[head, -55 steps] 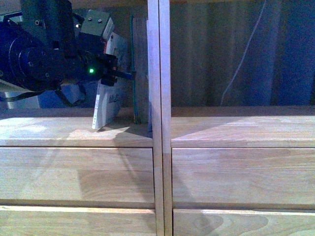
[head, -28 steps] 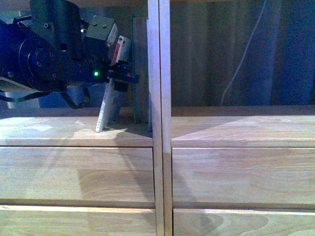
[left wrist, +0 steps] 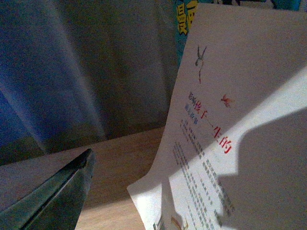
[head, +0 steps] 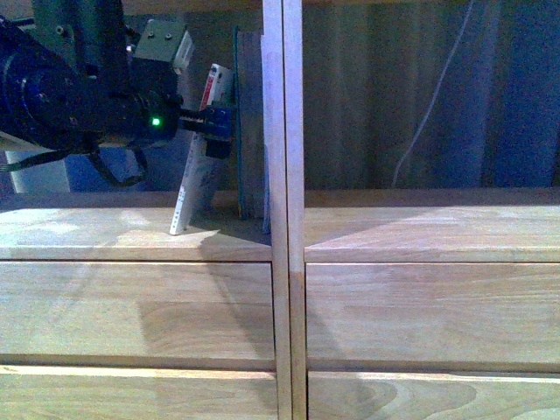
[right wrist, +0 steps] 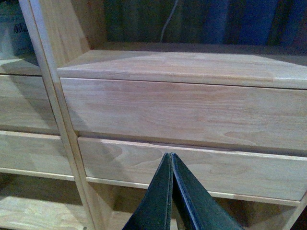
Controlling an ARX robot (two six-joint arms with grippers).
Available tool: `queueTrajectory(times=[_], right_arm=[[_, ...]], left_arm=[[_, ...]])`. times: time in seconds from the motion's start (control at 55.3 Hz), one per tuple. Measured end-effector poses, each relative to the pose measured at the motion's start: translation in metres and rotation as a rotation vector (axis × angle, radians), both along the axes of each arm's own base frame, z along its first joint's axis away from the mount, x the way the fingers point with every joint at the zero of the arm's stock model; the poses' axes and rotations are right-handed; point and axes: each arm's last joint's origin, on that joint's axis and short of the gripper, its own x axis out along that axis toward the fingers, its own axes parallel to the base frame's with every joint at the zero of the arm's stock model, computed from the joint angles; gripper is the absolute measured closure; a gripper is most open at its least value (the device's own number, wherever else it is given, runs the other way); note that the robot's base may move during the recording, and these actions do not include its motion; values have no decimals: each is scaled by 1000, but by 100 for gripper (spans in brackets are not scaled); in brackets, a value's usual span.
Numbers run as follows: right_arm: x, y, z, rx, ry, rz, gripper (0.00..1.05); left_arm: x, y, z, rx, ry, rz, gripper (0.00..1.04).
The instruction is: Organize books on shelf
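The left gripper [head: 214,131] was largely masked by its own dark arm and wrist housing in the front view; whether its jaws pinched the thin paperback [head: 197,171] could not be told. In the left wrist view only one dark finger [left wrist: 53,201] showed, apart from the paperback's cover [left wrist: 240,143], so the opening remained undetermined. The paperback leaned in the shelf's [head: 284,219] left compartment, foot on the board, top tilted toward the teal book [head: 249,122], which stood upright against the central divider. The teal book's upper end was in view in the front view. On the pale cover, red Chinese characters and small bird drawings were visible; the finer print below was too small to read. Yellow characters on the teal cover [left wrist: 184,14] were cropped. The right gripper [right wrist: 172,167] was pressed closed, empty, before the drawer fronts [right wrist: 182,112].
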Motion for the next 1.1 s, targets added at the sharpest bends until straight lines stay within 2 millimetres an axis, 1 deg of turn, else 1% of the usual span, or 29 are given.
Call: queueTrajectory(times=[0.199, 0.271, 0.326, 0.47, 0.507, 0.525, 0.561, 0.579, 0.597, 0.615, 0.633, 0.688, 0.76, 0.796, 0.85, 0.941, 1.013, 1.104], right_arm=[[0, 0, 0, 0, 0, 0, 102], [0, 0, 0, 0, 0, 0, 102], [0, 0, 0, 0, 0, 0, 102], [0, 0, 0, 0, 0, 0, 102], [0, 0, 0, 0, 0, 0, 102], [0, 0, 0, 0, 0, 0, 102], [0, 0, 0, 0, 0, 0, 102], [0, 0, 0, 0, 0, 0, 102], [0, 0, 0, 0, 0, 0, 102], [0, 0, 0, 0, 0, 0, 102], [0, 0, 0, 0, 0, 0, 102], [0, 0, 0, 0, 0, 0, 102], [0, 0, 0, 0, 0, 0, 102], [0, 0, 0, 0, 0, 0, 102], [0, 0, 0, 0, 0, 0, 102], [0, 0, 0, 0, 0, 0, 102], [0, 0, 0, 0, 0, 0, 102], [0, 0, 0, 0, 0, 0, 102]], left_arm=[[-32, 5, 1, -119, 116, -113, 7], [-47, 6, 4, -162, 144, -145, 7], [-62, 8, 8, -186, 151, -164, 7], [-111, 16, 29, -249, 121, -188, 7], [-129, 20, 36, -254, 96, -190, 7], [-133, 21, 38, -254, 86, -190, 7], [-151, 25, 45, -259, 59, -193, 7], [-156, 27, 46, -259, 53, -194, 7], [-165, 29, 49, -259, 40, -194, 7], [-179, 32, 52, -258, 23, -189, 7], [-183, 34, 53, -259, 18, -188, 7], [-207, 41, 55, -258, 3, -173, 7], [-235, 51, 50, -247, -10, -142, 7], [-249, 57, 44, -238, -15, -117, 7], [-261, 61, 37, -224, -26, -99, 7], [-275, 66, 27, -197, -51, -65, 7], [-295, 72, 8, -168, -28, -35, 7], [-311, 74, -11, -141, 9, -23, 7]])
